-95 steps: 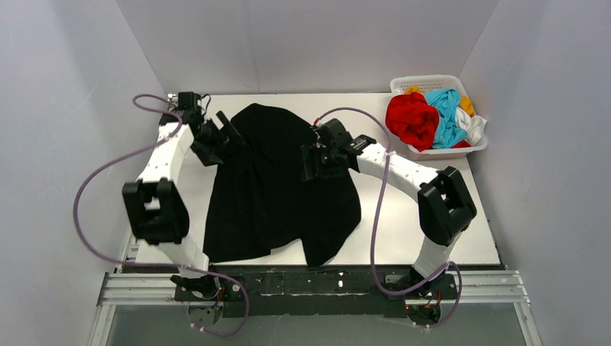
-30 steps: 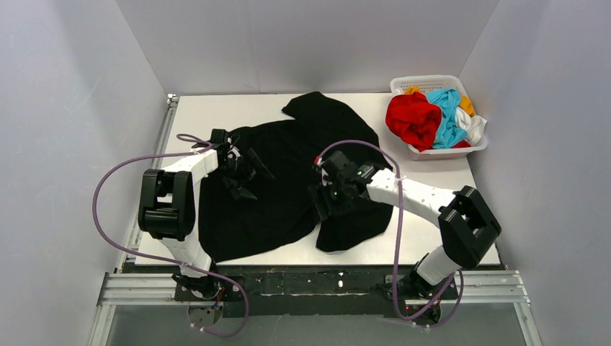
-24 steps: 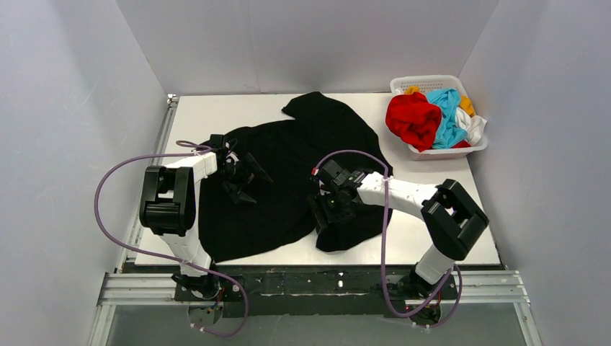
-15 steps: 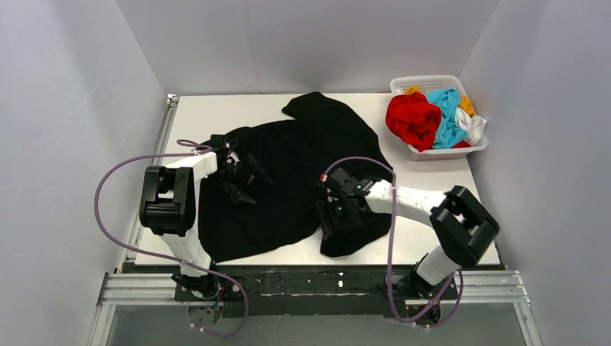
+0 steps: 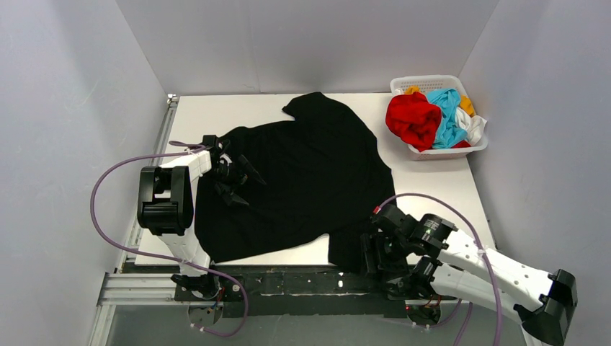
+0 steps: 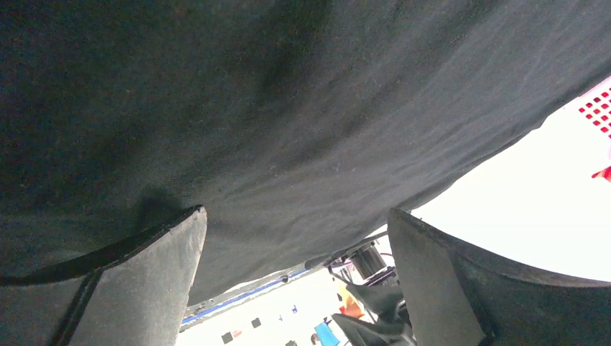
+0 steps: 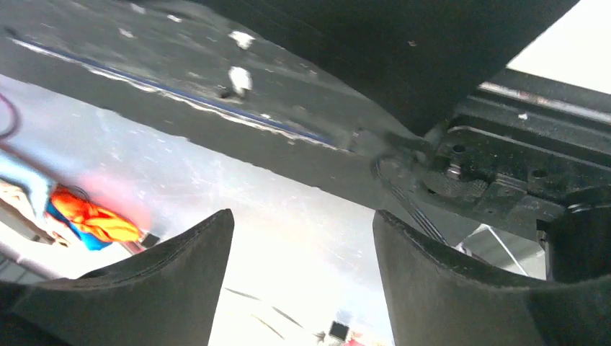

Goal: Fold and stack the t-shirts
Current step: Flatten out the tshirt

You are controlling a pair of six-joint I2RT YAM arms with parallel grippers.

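Note:
A large black t-shirt [image 5: 302, 180] lies spread across the white table [image 5: 432, 194]. Its near right corner reaches the table's front edge. My left gripper [image 5: 248, 189] hovers open over the shirt's left part, and in the left wrist view black cloth [image 6: 288, 108] fills the space above the empty left gripper [image 6: 294, 213]. My right gripper [image 5: 375, 256] sits low at the front edge beside the shirt's near right corner. In the right wrist view the right gripper [image 7: 302, 215] is open, with only floor showing between the fingers. The shirt's hem [image 7: 432, 58] hangs above.
A white lattice basket [image 5: 472, 148] stands at the back right, holding red [image 5: 411, 119], light blue [image 5: 447, 115], white [image 5: 472, 126] and orange-yellow [image 5: 467, 104] shirts. The black frame rail [image 5: 288, 281] runs along the front edge. Grey walls close in on three sides.
My right arm has swung from mid-table down to the front edge. The shirt's right side now lies flatter, its corner nearer the edge. The left gripper has barely shifted.

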